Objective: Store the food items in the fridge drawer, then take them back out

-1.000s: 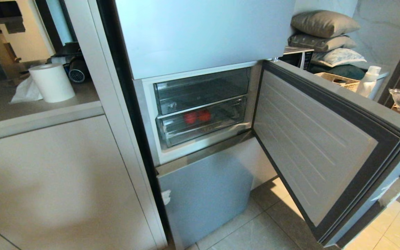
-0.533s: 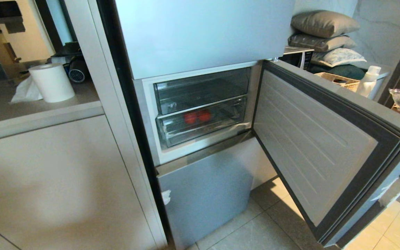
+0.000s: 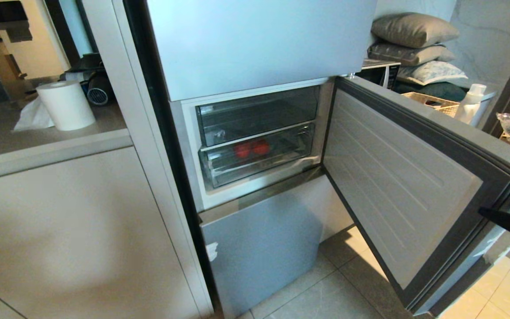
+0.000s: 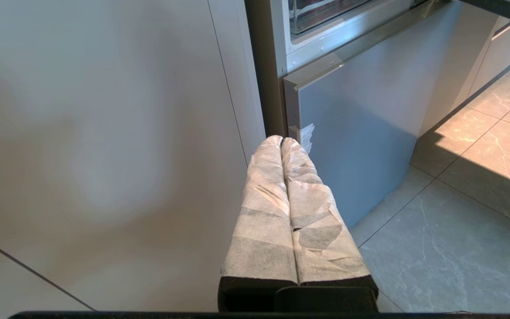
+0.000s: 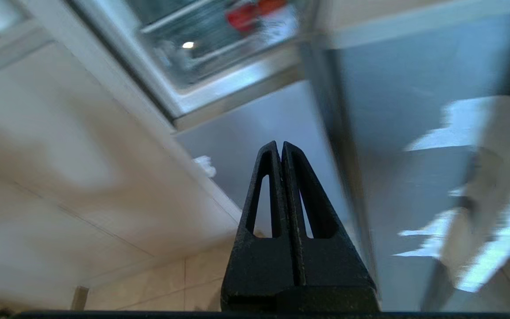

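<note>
Two round red food items (image 3: pixel 250 149) lie side by side inside the fridge drawer (image 3: pixel 281 164), the lower clear bin of the open middle compartment, which is pushed in. They also show blurred in the right wrist view as red food items (image 5: pixel 255 9). My right gripper (image 3: pixel 481 210) pokes in at the right edge of the head view, in front of the open door and far from the drawer. Its black fingers (image 5: pixel 261 186) are shut with nothing between them. My left gripper (image 4: pixel 281 140), wrapped in white tape, is shut and empty, low beside the cabinet.
The fridge's middle door (image 3: pixel 405 177) stands swung wide open to the right, filling that side. A second clear compartment (image 3: pixel 257 113) sits above the drawer. A closed lower fridge door (image 3: pixel 259 248), a beige cabinet (image 3: pixel 69 230) and a paper roll (image 3: pixel 66 105) lie left.
The dark tip of my right gripper has come into the head view at the right edge. The drawer, the food and the left arm are as before.
</note>
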Robot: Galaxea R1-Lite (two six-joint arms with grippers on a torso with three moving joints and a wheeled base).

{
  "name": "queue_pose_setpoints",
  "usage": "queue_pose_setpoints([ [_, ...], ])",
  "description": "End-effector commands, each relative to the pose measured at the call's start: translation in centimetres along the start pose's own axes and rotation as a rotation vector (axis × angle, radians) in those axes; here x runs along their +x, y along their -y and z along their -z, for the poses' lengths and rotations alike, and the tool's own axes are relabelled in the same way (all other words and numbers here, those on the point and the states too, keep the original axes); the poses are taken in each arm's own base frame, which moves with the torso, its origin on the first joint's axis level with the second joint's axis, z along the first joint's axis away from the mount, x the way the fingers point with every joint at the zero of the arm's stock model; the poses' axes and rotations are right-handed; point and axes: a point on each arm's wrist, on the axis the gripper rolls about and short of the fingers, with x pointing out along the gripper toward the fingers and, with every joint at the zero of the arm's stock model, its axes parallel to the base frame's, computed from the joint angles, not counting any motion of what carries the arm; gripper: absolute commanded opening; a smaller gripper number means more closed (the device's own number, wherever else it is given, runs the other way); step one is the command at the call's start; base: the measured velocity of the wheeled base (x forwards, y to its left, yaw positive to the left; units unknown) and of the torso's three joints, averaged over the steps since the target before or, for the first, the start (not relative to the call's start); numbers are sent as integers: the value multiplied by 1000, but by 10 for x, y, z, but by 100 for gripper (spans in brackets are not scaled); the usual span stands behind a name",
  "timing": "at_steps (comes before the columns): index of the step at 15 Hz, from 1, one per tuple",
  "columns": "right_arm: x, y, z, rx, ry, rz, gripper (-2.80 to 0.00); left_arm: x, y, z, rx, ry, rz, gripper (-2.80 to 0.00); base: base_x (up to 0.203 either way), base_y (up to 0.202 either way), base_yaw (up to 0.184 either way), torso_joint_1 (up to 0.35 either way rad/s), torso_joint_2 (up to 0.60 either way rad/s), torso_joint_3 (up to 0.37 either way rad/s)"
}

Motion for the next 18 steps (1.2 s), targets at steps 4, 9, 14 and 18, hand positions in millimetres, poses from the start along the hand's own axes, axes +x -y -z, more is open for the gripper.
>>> queue_pose_setpoints([
  [4,-5,2,-4,-6,98,189,-280,0,0,0,4,0,0,-280,0,0,0,0,0,0],
  [9,-33,-7,-5,-31,216,258,-280,0,0,0,21,1,1,-280,0,0,0,0,0,0],
  [14,-24,0,0,-31,161,354,-280,0,0,0,17,1,-1,-280,0,0,0,0,0,0],
  [18,-19,8,6,-19,137,426,-280,0,0,1,-23,-3,-10,-280,0,0,0,0,0,0],
])
